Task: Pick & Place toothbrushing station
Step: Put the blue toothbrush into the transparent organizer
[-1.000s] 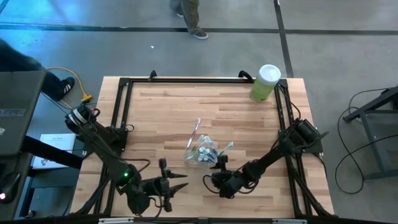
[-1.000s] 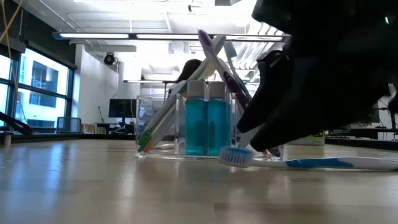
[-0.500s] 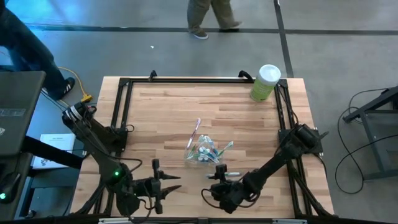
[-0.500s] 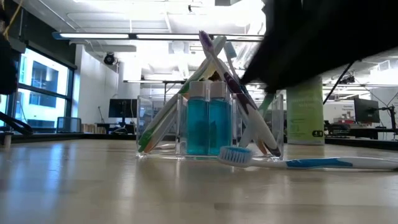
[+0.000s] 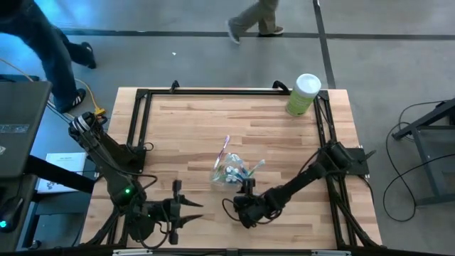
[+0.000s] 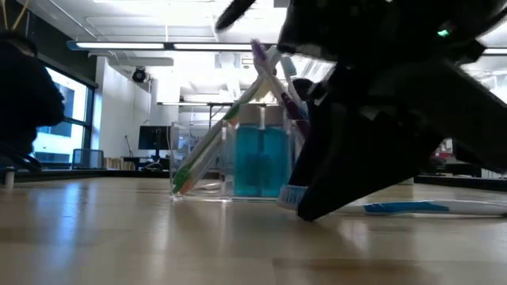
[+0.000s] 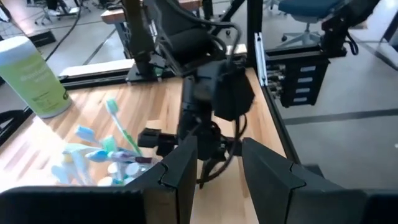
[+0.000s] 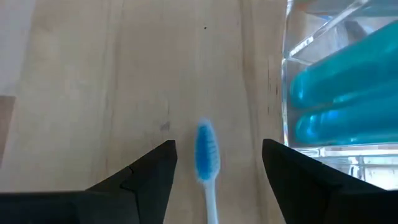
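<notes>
A: Where does the loose blue toothbrush (image 8: 206, 163) lie from the right pincer (image 8: 214, 171)?

B: Straight ahead of it and between its two fingers. It lies flat on the counter (image 5: 185, 135), just beside the clear cup (image 5: 232, 173) that stands near the middle of the boards, and its head points away from the wrist with the handle running back under the pincer. So its long axis runs along the pincer's reach, not across it.

A: And the fingers themselves?

B: Spread wide, one to each side of the brush, holding nothing. In the low view the pincer is down close to the boards, right in front of the cup, with the handle (image 6: 412, 208) stretching out beside it.

A: Which arm is nearer?

B: The right one, plainly. The left pincer (image 5: 186, 210) hangs over the near edge, well apart from the cup, about half open and empty.

A: So what does the pick depend on?

B: I'd judge on closing squarely across the slim handle without nudging the cup
</notes>
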